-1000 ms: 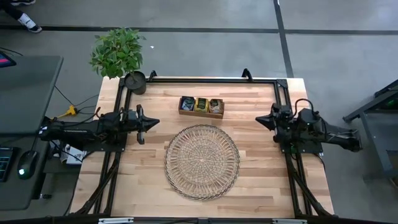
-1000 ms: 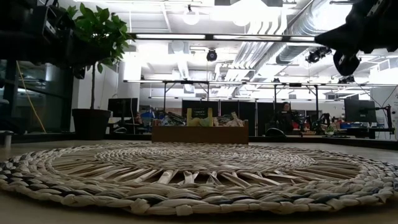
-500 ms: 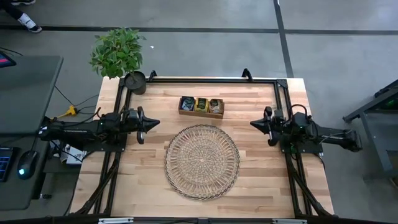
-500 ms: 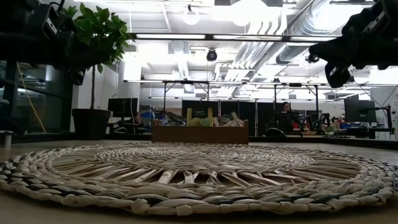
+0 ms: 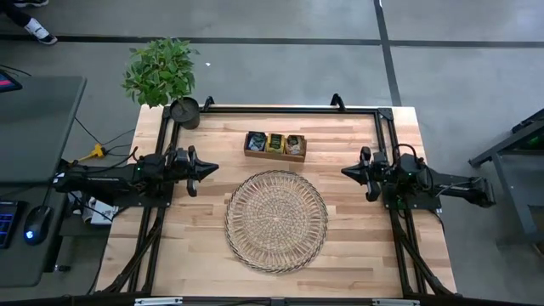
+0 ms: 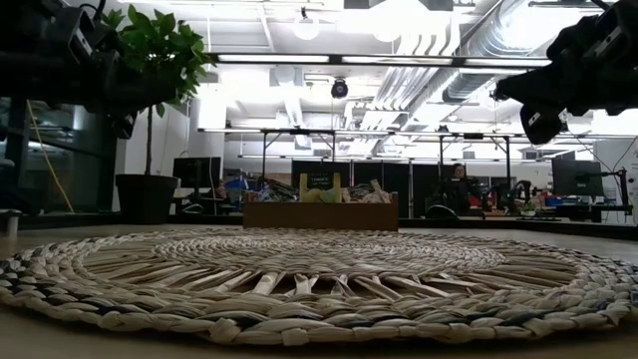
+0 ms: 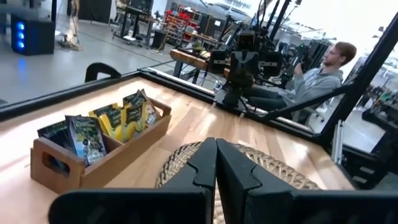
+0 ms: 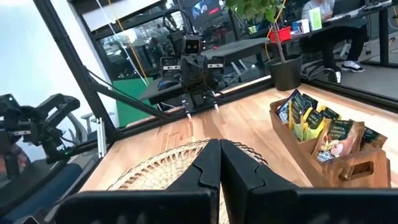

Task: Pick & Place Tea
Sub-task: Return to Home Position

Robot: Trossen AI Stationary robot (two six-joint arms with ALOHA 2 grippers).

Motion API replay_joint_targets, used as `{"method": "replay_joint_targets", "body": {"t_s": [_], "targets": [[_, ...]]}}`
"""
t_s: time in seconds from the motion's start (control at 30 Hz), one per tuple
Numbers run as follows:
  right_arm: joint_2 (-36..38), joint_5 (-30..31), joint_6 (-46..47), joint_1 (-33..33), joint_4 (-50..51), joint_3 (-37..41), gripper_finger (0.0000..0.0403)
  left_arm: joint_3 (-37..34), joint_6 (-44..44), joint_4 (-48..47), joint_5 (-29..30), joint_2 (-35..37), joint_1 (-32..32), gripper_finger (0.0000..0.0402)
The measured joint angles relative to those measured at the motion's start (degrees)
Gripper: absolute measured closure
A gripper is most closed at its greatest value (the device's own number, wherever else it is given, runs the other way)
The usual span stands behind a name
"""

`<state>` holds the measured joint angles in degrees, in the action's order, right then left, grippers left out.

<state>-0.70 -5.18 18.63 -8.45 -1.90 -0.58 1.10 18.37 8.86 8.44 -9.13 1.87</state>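
Nearest lies the round woven tray (image 5: 276, 221), flat on the middle of the pale wooden counter (image 5: 357, 246) and filling the foreground of the low view. Level with the tray's far edge, one on each side and clear of it, the two arms hang above the counter and point inward at each other. The left end effector (image 5: 209, 169) is off the tray's left side with its two dark fingers (image 7: 205, 168) pressed together and nothing between them. The right end effector (image 5: 347, 172) is off the tray's right side, its fingers (image 8: 211, 165) likewise together and holding nothing. Just beyond the tray, near it but not touching, stands the wooden organizer (image 5: 274, 157), a low box of three sections set side by side across the counter. The tea sachets (image 5: 275, 142) stand upright inside it, leaning a little: dark wrappers in the section toward the left arm, yellow ones in the middle, and more in the section toward the right arm, where the right wrist view shows paler printed labels. Farther back, at the counter's far left corner, is a potted plant (image 5: 184, 111) with green leaves spreading past the edge. Beyond the counter, the left wrist view shows a person (image 7: 317, 78) seated in the room behind the right arm
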Motion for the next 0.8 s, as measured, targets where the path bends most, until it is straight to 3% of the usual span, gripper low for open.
{"method": "replay_joint_targets", "body": {"t_s": [0.8], "targets": [[0.0,0.3,0.5,0.0,0.3,0.0,0.0402,0.0,-1.0,0.0,0.2,0.0,0.0,0.0396]]}}
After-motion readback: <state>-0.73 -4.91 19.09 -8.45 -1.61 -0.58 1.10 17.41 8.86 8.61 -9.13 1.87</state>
